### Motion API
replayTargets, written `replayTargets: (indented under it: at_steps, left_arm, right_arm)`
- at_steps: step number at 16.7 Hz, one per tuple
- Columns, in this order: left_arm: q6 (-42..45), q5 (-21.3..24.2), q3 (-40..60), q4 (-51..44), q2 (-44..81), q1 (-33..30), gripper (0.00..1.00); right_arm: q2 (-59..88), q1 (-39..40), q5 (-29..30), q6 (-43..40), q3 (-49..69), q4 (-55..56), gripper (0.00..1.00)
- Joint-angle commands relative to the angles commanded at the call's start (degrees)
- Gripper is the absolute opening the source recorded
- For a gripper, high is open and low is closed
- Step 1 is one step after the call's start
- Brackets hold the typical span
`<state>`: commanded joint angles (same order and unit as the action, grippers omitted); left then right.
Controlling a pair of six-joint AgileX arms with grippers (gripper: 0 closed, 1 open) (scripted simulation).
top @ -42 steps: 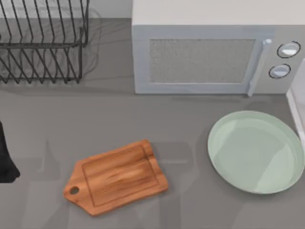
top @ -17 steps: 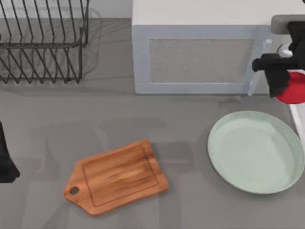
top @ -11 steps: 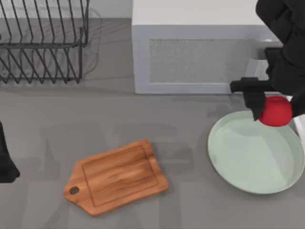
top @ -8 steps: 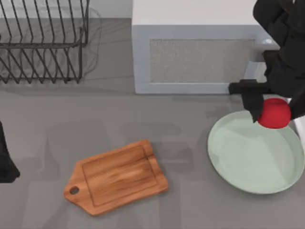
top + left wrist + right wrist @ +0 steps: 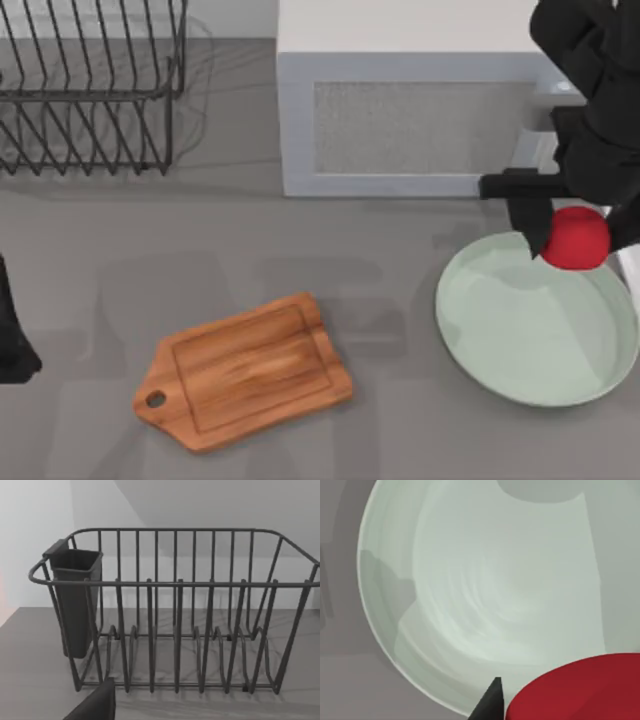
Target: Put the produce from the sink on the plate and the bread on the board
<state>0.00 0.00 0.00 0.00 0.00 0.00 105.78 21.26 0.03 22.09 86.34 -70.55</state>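
Right tool point(image 5: 572, 232) clamped, raised; left arm point(image 5: 12, 335) parked.

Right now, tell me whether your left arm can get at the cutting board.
Probably yes: the board lies bare, nothing on it or beside it, and the left arm is parked at the table's left edge. The right gripper holds the tomato over the plate, far off.

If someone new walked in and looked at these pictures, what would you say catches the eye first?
The bright red tomato, held in the right gripper above the far rim of the mint-green plate at the table's right. Next comes the wooden board, lying bare left of centre. Behind them stand the microwave and, at the far left, a wire dish rack.
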Motion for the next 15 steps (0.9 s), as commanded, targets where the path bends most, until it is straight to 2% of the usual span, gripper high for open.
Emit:
replayTargets:
  at_steps: [8,15]
  left_arm:
    - [0.00,0.00,0.00,0.00,0.00,0.00,1.00]
    - [0.00,0.00,0.00,0.00,0.00,0.00,1.00]
  right_arm:
    - [0.00,0.00,0.00,0.00,0.00,0.00,0.98]
    - [0.00,0.00,0.00,0.00,0.00,0.00,1.00]
